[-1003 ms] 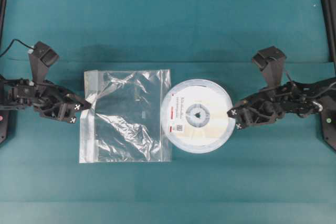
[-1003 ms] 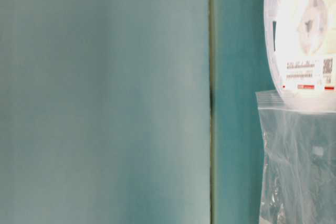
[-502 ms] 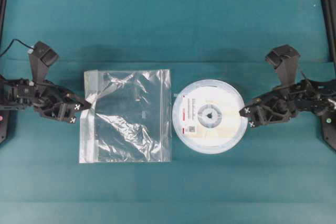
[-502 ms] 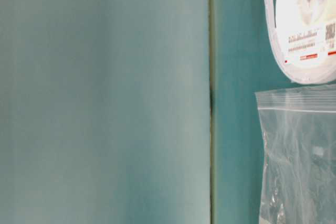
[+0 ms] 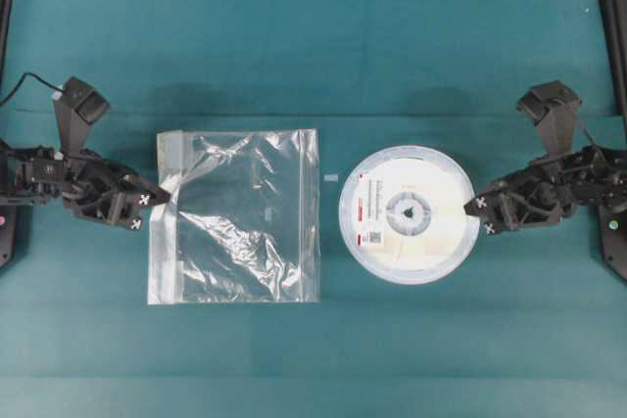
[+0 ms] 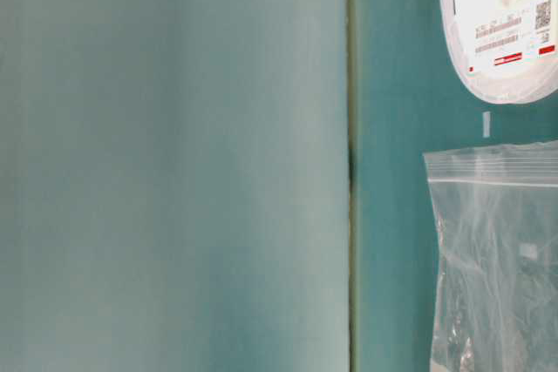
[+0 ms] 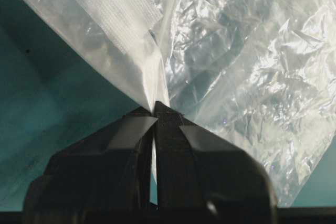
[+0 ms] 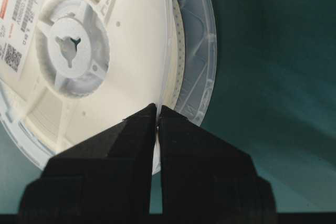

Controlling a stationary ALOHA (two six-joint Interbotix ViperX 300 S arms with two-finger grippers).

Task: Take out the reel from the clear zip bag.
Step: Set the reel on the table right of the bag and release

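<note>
Black jaws of the right gripper [image 8: 157, 113] are pressed together on the translucent rim of the reel [image 5: 411, 214], at the edge farthest from the clear zip bag [image 5: 235, 214]. The reel lies flat on the teal tabletop [image 5: 313, 46], completely outside the bag, with a strip of bare cloth between them. The left gripper [image 7: 155, 111] is also shut, pinching the edge of the bag opposite the zip strip [image 7: 113, 6], on the side of the bag away from the reel.

I judge that the task is almost done. The hold on the reel is only on a thin flange, so it can slip out if the arm pulls quickly or lifts. If the left gripper opens too early, the light bag can shift on the cloth.

A small pale scrap [image 5: 331, 177] lies between bag and reel; I cannot tell what it is. In the table-level view the reel is cut by the upper edge and the bag by the right edge, and no gripper appears there.
</note>
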